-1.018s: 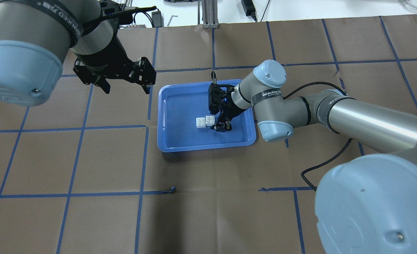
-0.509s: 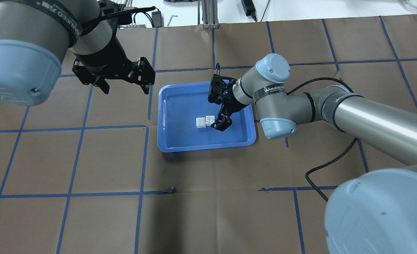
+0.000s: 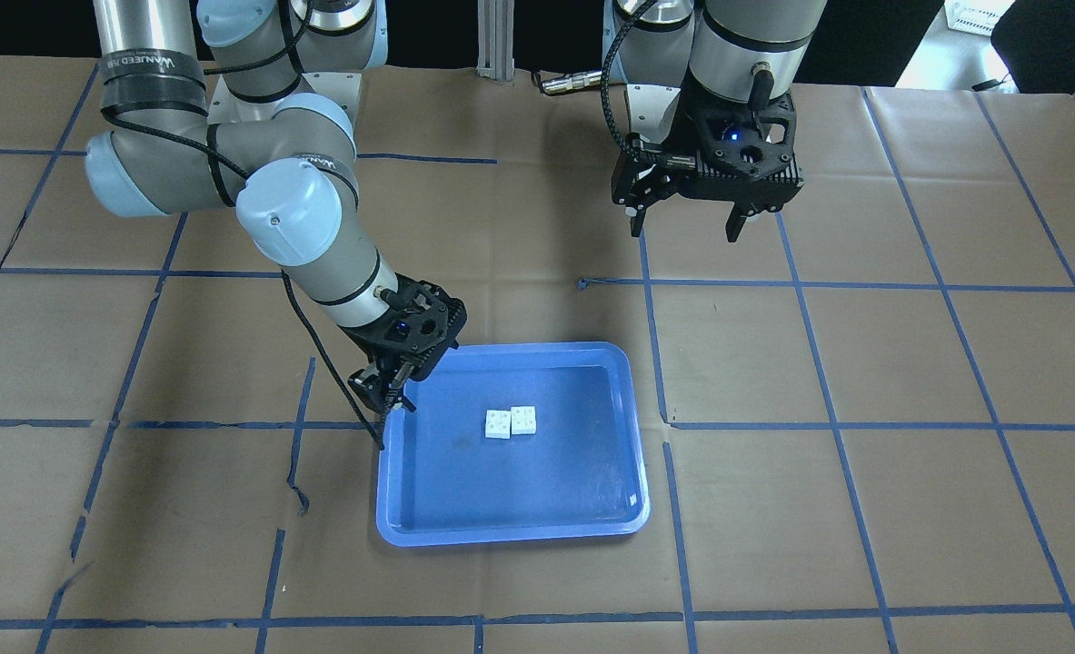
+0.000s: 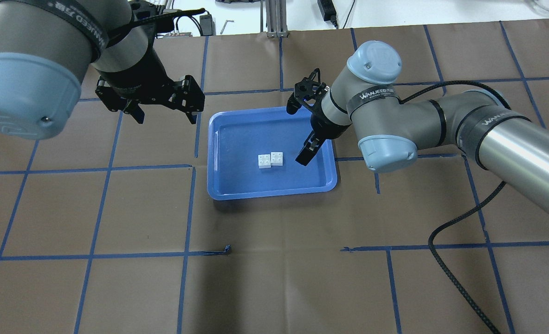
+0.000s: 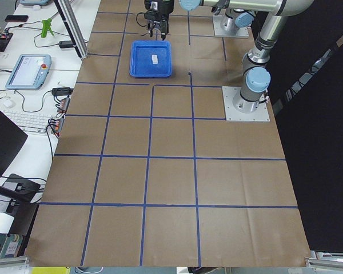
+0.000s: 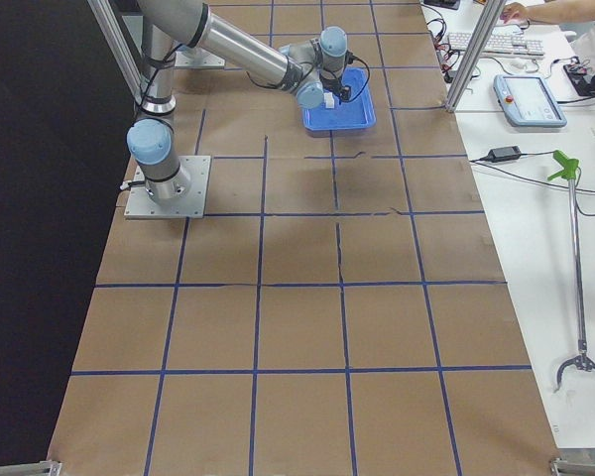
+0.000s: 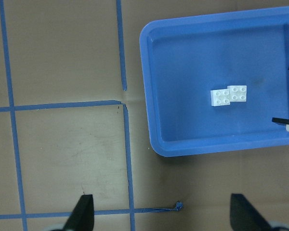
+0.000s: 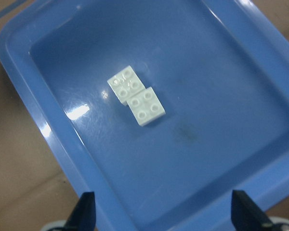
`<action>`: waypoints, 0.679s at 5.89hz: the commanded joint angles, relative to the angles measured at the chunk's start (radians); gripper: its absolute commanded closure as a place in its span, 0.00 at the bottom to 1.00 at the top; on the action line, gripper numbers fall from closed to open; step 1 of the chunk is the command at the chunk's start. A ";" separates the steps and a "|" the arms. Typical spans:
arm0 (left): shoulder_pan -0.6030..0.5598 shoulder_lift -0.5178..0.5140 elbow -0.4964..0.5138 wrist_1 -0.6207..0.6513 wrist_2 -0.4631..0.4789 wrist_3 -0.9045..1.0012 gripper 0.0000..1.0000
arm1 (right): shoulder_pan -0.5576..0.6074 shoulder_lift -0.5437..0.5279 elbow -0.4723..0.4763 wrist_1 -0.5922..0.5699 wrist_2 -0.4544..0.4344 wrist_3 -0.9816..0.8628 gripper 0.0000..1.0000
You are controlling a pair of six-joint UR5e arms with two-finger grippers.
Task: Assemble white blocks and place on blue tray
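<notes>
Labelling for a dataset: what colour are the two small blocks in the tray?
White; the white blocks show best in the right wrist view.

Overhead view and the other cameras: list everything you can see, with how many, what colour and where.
white blocks: two, white, touching and offset from each other, on the tray floor near its middle.
blue tray: one, blue, around the middle of the table.
table: one, brown cover with blue grid lines.
teach pendant: one, grey, on the white bench beside the table.
reach grabber: one, green handle, lying on that same bench.
left gripper: one, black, open and empty, above the table beside the tray.
right gripper: one, black, open and empty, over the tray's edge.
</notes>
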 commanded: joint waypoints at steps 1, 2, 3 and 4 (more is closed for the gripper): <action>0.000 0.001 -0.001 0.000 0.000 0.000 0.01 | -0.007 -0.091 -0.012 0.142 -0.126 0.245 0.00; 0.000 0.003 -0.001 -0.001 0.000 0.000 0.01 | -0.020 -0.118 -0.024 0.150 -0.174 0.368 0.00; 0.000 0.003 -0.001 -0.001 0.000 0.000 0.01 | -0.056 -0.151 -0.059 0.261 -0.195 0.505 0.00; 0.000 0.003 0.000 -0.001 0.000 0.000 0.01 | -0.085 -0.168 -0.146 0.432 -0.197 0.539 0.00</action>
